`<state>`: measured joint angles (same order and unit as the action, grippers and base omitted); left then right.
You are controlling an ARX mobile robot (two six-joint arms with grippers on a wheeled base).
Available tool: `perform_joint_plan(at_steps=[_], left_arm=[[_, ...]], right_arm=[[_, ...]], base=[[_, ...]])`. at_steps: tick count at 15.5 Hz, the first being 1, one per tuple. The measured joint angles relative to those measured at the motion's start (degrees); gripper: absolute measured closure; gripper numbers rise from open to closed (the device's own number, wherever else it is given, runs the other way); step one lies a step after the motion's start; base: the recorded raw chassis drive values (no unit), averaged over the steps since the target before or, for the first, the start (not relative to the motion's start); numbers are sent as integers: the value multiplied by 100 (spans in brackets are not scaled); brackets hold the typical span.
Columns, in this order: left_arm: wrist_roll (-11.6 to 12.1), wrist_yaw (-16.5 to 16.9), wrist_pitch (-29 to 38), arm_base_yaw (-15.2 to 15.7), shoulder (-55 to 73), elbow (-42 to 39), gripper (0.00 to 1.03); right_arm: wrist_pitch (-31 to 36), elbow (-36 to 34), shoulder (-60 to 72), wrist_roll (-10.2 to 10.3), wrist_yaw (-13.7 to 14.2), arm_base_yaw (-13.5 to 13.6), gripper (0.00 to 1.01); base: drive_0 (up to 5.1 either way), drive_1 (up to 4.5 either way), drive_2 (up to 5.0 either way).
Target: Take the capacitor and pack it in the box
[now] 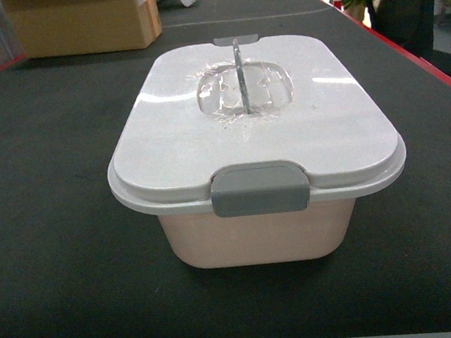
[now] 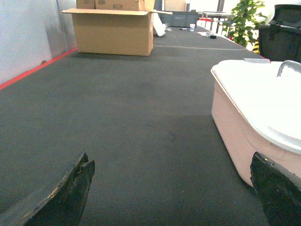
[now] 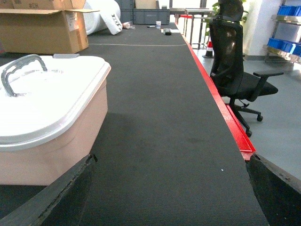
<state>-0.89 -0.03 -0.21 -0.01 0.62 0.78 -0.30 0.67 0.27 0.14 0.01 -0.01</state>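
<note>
The box (image 1: pixel 258 239), a pale pink tub, stands shut in the middle of the dark table mat (image 1: pixel 49 197). Its white lid (image 1: pixel 165 143) is down, a grey latch (image 1: pixel 260 188) faces me, and the grey handle (image 1: pixel 240 73) stands upright. No capacitor shows in any view. Neither gripper appears in the head view. My left gripper (image 2: pixel 170 160) is open wide and empty, low over the mat, with the box (image 2: pixel 233 122) just to its right. My right gripper (image 3: pixel 171 157) is also open and empty, with the box (image 3: pixel 61 136) to its left.
A brown cardboard carton (image 1: pixel 82 22) sits at the table's far left. The table's red edge (image 3: pixel 225 103) runs along the right, with a black office chair (image 3: pixel 235 61) beyond it. Blue bins (image 3: pixel 287 28) stand on a shelf at far right.
</note>
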Motion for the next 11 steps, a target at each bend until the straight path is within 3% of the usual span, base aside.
perform_joint_plan(at_steps=[11], left_arm=[[0,0,-2,0,0,0,5]], right_arm=[[0,0,0,0,0,0,3]], base=[[0,0,0]])
